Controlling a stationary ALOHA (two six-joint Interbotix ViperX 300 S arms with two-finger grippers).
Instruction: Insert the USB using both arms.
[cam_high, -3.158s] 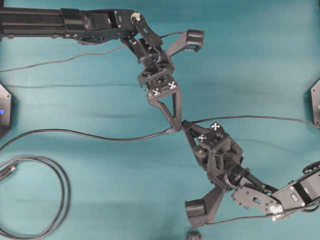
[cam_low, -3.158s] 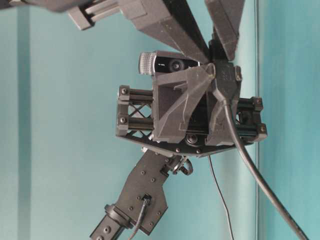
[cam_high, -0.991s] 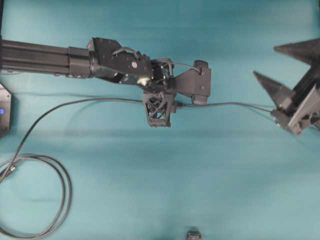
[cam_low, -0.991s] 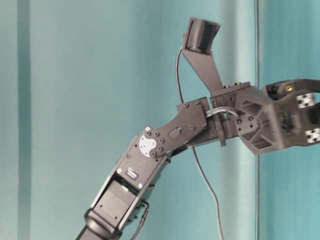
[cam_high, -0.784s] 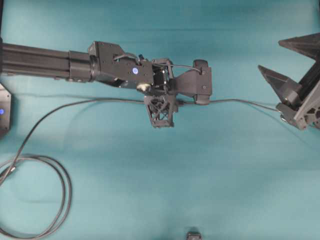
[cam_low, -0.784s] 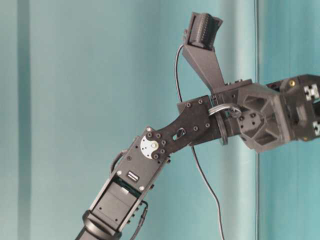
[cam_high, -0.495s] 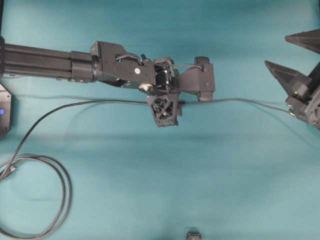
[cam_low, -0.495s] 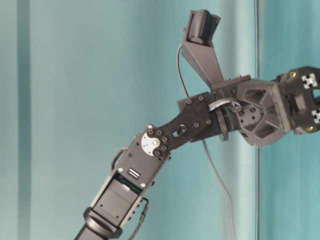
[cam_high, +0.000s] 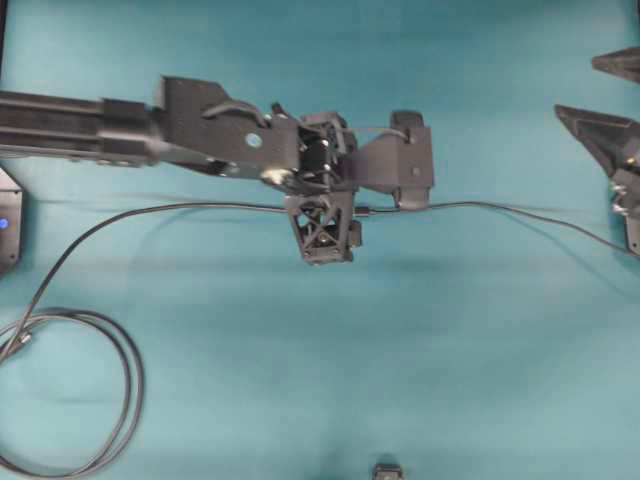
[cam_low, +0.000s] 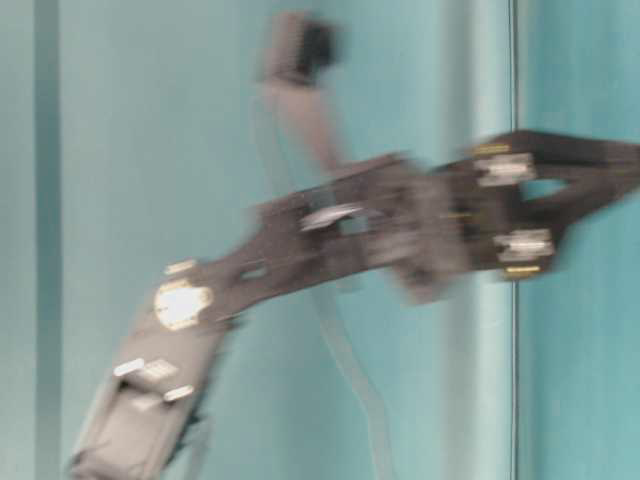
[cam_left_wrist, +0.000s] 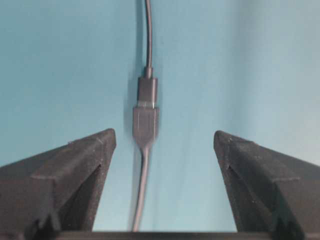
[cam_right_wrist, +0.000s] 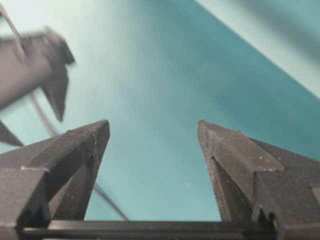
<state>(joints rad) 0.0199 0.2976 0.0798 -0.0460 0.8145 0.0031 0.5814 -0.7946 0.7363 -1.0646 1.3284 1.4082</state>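
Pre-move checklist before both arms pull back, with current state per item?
1. USB plug seated in the socket: ok, the two bodies meet end to end in the left wrist view, no silver showing.
2. Left gripper released: ok, jaws wide, the joined connectors lie between them untouched.
3. Right gripper released: ok, jaws wide, nothing between them.
4. Right gripper away from the joint: ok, it sits at the right edge of the overhead view.
5. Thin cable free of the arms: cannot tell, it passes under the left gripper.
6. Table-level view usable: not ok, blurred.
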